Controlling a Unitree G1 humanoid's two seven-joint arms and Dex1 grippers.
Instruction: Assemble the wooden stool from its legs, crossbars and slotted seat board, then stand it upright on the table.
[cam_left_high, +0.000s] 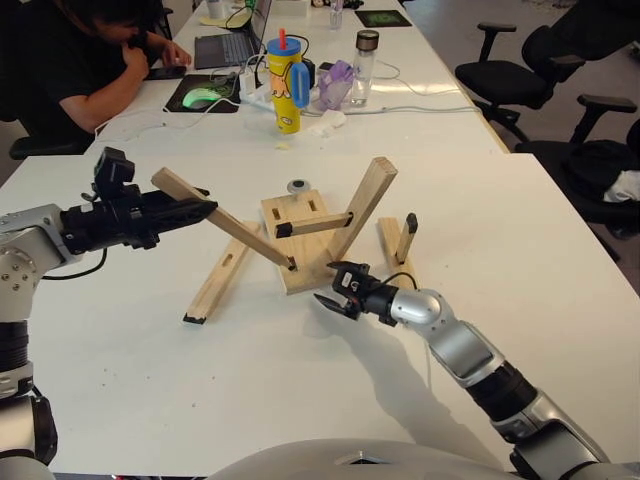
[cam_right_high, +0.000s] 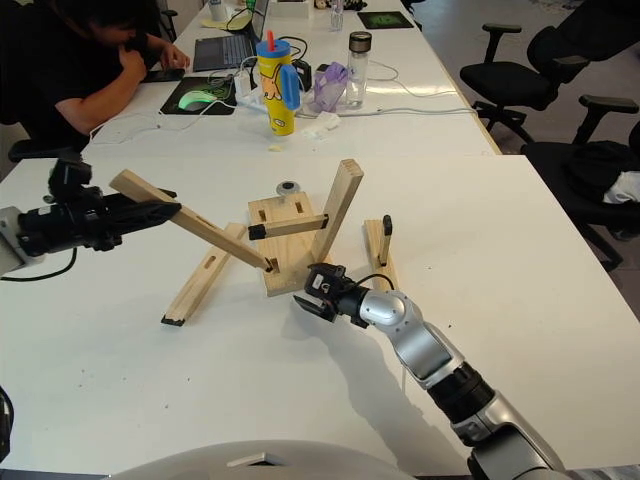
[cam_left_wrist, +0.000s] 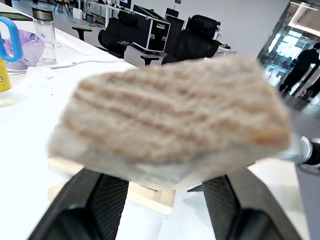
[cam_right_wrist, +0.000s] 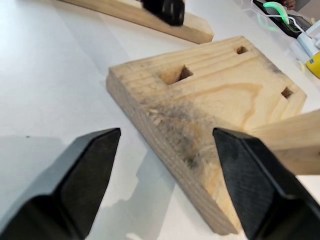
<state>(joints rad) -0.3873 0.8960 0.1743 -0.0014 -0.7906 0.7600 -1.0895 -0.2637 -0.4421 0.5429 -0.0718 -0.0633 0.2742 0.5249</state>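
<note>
The slotted seat board (cam_left_high: 300, 250) lies flat mid-table. My left gripper (cam_left_high: 198, 208) is shut on the upper end of a wooden leg (cam_left_high: 245, 235) that slants down, its lower end at a slot in the board. The leg's end grain (cam_left_wrist: 170, 130) sits close between my left fingers (cam_left_wrist: 90, 205). A second leg (cam_left_high: 366, 205) leans up from the board, with a crossbar (cam_left_high: 312, 225) sticking out of it. My right gripper (cam_left_high: 335, 290) stands open just in front of the board's near corner (cam_right_wrist: 165, 115), with nothing between its fingers (cam_right_wrist: 85, 170).
A loose slotted leg (cam_left_high: 220, 285) lies left of the board, and another leg with a short crossbar (cam_left_high: 398, 243) lies right of it. A small round object (cam_left_high: 297, 186) sits behind the board. A yellow cup (cam_left_high: 285, 85) and a bottle (cam_left_high: 365, 65) stand on the far table. Office chairs (cam_left_high: 560, 90) are at the right.
</note>
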